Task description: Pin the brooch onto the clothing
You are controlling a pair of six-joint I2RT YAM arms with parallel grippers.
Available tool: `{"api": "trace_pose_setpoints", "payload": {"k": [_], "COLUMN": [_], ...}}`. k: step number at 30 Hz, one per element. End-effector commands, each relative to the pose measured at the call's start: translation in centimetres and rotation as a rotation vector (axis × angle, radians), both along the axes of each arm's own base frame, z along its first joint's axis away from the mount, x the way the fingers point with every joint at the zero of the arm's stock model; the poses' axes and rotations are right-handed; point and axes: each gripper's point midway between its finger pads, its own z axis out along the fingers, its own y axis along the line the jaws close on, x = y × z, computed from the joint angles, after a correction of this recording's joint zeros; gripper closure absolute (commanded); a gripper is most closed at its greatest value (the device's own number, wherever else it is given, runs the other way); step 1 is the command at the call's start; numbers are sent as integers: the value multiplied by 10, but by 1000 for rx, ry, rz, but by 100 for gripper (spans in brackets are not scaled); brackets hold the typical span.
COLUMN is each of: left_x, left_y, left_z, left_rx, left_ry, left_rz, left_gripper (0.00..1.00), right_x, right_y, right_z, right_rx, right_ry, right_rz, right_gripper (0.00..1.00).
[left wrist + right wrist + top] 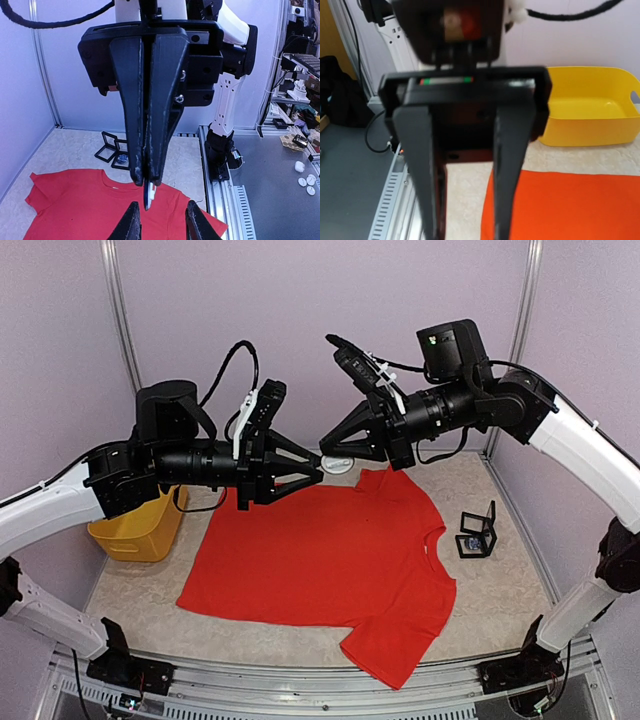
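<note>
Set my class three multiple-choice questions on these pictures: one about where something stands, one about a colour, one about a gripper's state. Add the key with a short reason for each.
1. Where does the yellow basket stand?
A. On top of the T-shirt
B. Beside the T-shirt, on the left arm's side
C. Hanging from the right arm

2. What colour is the T-shirt?
A. Red
B. Blue
C. White

3. What state is the right gripper in?
A. Wide open and empty
B. Out of every view
C. Shut on the brooch

Key:
1 B: the top view shows the basket just off the shirt's edge, under the left arm.
2 A: the shirt is bright red in all three views.
3 C: the left wrist view shows its fingers pressed together, with the small white and blue brooch sticking out at their tips.
</note>
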Motion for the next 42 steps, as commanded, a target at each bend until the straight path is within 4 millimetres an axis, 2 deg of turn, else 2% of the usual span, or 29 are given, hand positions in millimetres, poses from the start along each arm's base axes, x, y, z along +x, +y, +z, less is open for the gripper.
{"api": "trace_pose_setpoints", "payload": {"k": [1, 5, 9, 19, 20, 27, 28, 29, 31, 32, 34, 35, 37, 39, 42], "left_x": [-7, -1, 1, 6, 7, 4, 5, 5, 3, 2, 2, 1, 0, 2, 3], "left_y": [-6, -5, -3, -13, -13, -5, -1, 2, 6, 7, 11, 14, 18, 21, 24], "left_z": [5, 10, 17, 4, 4, 13, 16, 19, 20, 21, 23, 27, 30, 29, 24], "left_rx": [-22, -56, -75, -11, -14, -106, -132, -158, -206, -223, -279, -324, -388, -433, -477], "left_ry": [7, 17, 11, 40, 42, 16, 22, 21, 35, 37, 56, 51, 58, 73, 95], "left_rz": [-38, 2, 23, 10, 11, 30, 49, 60, 62, 60, 68, 68, 69, 86, 92], "left_gripper": [74, 88, 89, 96, 100, 100, 100, 100, 100, 100, 100, 100, 100, 100, 100], "right_x": [-4, -6, -6, -7, -8, -8, -6, -3, 6, 8, 9, 8, 1, -5, -14], "right_y": [1, 2, 1, -1, -1, -1, -1, -1, -2, -6, -13, -15, -18, -19, -16], "right_z": [9, 7, 7, 13, 13, 12, 14, 16, 20, 26, 30, 20, 15, 14, 4], "right_rx": [13, 6, 4, 22, 23, 30, 38, 50, 86, 109, 173, 189, 270, 356, 393], "right_ry": [-26, -20, -22, -31, -31, -36, -44, -55, -75, -87, -83, -60, -31, 16, 69], "right_rz": [-13, -10, -14, -17, -17, -17, -30, -50, -102, -121, -132, -124, -99, -66, -11], "right_gripper": [100, 100, 100, 100, 100, 100, 88, 66, 31, 22, 14, 14, 15, 25, 44]}}
